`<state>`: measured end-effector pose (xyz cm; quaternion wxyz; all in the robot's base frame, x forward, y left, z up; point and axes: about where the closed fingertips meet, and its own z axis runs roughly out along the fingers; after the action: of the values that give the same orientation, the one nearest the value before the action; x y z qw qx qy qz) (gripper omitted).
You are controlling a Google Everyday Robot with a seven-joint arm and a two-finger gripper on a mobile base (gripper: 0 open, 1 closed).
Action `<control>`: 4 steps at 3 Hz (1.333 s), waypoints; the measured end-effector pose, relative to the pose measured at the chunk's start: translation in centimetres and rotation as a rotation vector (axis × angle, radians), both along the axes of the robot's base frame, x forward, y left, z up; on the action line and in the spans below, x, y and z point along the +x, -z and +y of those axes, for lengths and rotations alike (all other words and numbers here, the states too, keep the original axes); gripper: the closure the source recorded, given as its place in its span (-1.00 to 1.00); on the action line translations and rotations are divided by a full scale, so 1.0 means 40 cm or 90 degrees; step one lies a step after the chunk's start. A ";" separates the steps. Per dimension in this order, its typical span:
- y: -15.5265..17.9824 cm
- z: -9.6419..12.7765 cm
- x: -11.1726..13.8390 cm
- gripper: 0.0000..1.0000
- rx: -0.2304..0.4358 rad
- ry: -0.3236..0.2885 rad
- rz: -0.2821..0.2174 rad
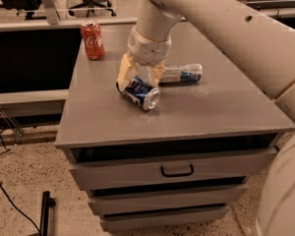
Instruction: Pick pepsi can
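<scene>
The pepsi can (pixel 141 94) is deep blue with a silver end and lies on its side on the grey cabinet top (pixel 216 109), its end facing front right. My gripper (pixel 139 80) hangs from the white arm straight over the can's rear part. Its two tan fingers (pixel 124 74) stand open, one on each side of the can, low and close to its body. The can still rests on the surface.
A slimmer silver-and-blue can (pixel 183 73) lies on its side just right of the gripper. A red cola can (pixel 92 40) stands upright at the back left. Drawers with a black handle (pixel 177 171) are below the front edge.
</scene>
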<state>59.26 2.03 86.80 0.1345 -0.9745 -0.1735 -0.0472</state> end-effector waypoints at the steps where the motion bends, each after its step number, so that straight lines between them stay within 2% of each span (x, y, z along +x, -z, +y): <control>1: 0.038 -0.024 -0.026 0.31 -0.022 -0.020 0.015; 2: 0.042 -0.027 -0.030 0.77 -0.025 -0.023 0.017; 3: 0.015 -0.020 -0.050 1.00 -0.005 -0.027 0.053; 4: -0.046 0.021 -0.031 1.00 0.058 0.008 0.104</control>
<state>58.01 2.89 88.63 0.1919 -0.9690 -0.1536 0.0239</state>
